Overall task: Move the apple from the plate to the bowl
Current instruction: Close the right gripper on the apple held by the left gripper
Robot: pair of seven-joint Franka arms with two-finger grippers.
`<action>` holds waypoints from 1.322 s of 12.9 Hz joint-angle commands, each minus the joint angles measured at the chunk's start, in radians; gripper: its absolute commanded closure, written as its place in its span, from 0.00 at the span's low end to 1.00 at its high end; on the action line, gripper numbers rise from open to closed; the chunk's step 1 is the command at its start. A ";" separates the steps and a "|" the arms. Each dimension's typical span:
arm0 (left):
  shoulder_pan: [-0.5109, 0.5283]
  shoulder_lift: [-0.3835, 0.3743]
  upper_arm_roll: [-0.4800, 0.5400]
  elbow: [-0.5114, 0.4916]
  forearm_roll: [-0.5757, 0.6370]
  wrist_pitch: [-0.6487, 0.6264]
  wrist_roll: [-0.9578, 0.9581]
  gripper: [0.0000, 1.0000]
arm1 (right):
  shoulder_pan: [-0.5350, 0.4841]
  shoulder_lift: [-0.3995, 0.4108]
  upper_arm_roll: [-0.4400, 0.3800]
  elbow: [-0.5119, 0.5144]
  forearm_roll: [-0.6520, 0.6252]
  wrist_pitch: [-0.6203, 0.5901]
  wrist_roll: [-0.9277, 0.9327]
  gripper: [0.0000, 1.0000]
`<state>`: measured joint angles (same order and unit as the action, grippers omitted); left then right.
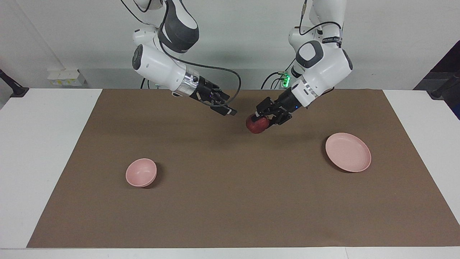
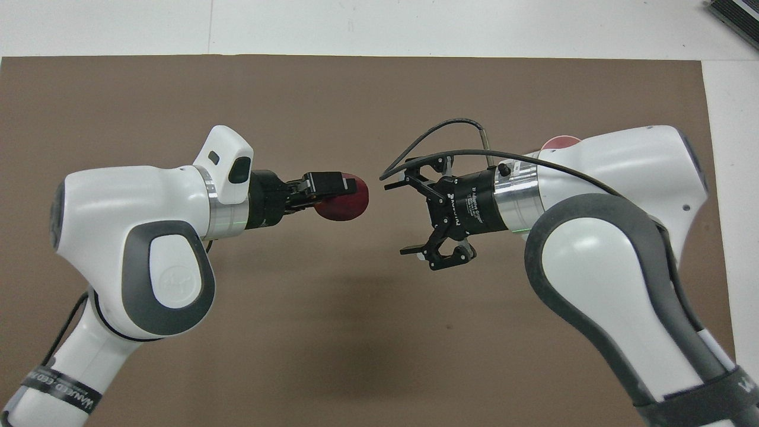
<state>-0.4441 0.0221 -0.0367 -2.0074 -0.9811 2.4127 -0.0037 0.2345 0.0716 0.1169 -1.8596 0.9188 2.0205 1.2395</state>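
Note:
My left gripper [image 1: 260,118] is shut on the dark red apple [image 1: 257,124] and holds it in the air over the middle of the brown mat; the gripper [image 2: 339,191] and apple [image 2: 345,204] also show in the overhead view. The pale pink plate [image 1: 348,151] lies empty toward the left arm's end of the table. The small pink bowl [image 1: 141,172] stands empty toward the right arm's end; in the overhead view only its edge [image 2: 560,142] shows past the right arm. My right gripper [image 1: 225,108] [image 2: 397,218] is open and empty, facing the apple a short way off.
The brown mat [image 1: 230,208] covers most of the white table [image 1: 43,151]. A black cable [image 2: 439,127] loops from the right wrist. In the overhead view the left arm hides the plate.

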 commanded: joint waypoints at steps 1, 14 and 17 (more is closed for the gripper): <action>-0.070 -0.042 0.008 -0.053 -0.091 0.132 -0.009 1.00 | -0.006 -0.006 -0.003 -0.033 0.023 0.020 0.024 0.00; -0.189 -0.079 0.009 -0.091 -0.191 0.229 0.002 1.00 | 0.003 -0.006 -0.003 -0.056 0.026 0.115 0.028 0.00; -0.197 -0.079 0.005 -0.088 -0.192 0.232 0.002 1.00 | 0.012 -0.009 -0.003 -0.056 0.012 0.092 0.037 0.00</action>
<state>-0.6139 -0.0295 -0.0433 -2.0731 -1.1514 2.6173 -0.0052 0.2451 0.0757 0.1101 -1.9001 0.9212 2.1113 1.2578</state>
